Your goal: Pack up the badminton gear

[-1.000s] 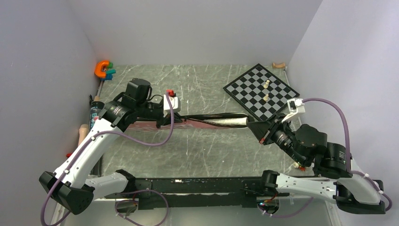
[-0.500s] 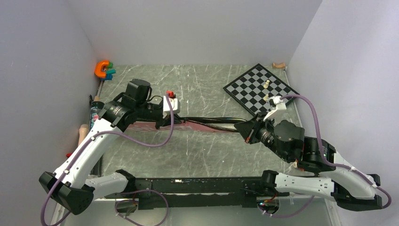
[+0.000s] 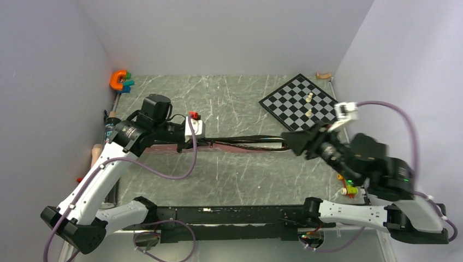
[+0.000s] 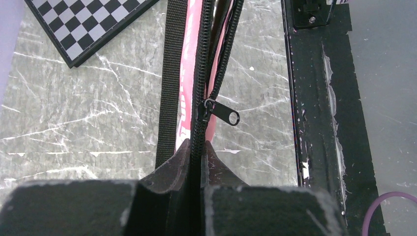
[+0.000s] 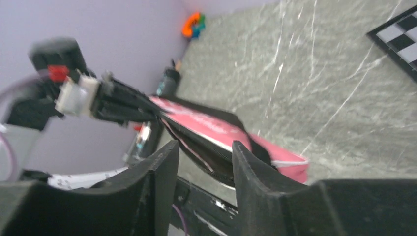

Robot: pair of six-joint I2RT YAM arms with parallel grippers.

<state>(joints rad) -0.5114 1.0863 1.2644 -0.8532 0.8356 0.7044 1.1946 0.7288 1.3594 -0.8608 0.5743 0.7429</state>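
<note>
Two arms: I have both reaching over the marble-patterned table [image 3: 235, 174], one at each end of the bag.
Bag position: the pink racket bag [image 3: 164, 147] lies edge-up in a long line across the middle of the table, running left to right between the grippers. Its right end is just in front of the chessboard [image 3: 303, 103].
Left pincer: my left gripper [image 4: 197, 147] is clamped tight on the bag's zipped seam, fingers pressed together with the zip teeth running straight in between them.
Zip: the zip pull [image 4: 223, 114] hangs to the side just beyond the left fingertips. I see the teeth joined between the slider and the fingers. Past the slider they part, with something dark inside that I cannot make out.
Strap: the black strap [image 4: 169, 73] runs along the pink side of the bag, on the chessboard side.
Right pincer: my right gripper [image 5: 205, 147] has its fingers apart. The bag's dark upper edge shows through the gap. The view is blurred, and I cannot tell whether either finger touches it.
Right arm overhead: smeared by blur, its gripper tip at the bag's right end.
Tube: a dark tube [image 3: 112, 130] sits at the left wall, partly behind the left arm.
Chessboard: back right, with two pale pieces [image 3: 309, 98] on it.
Toy: the orange C-shaped toy [image 3: 117, 80] is in the back left corner, well apart from the bag.
</note>
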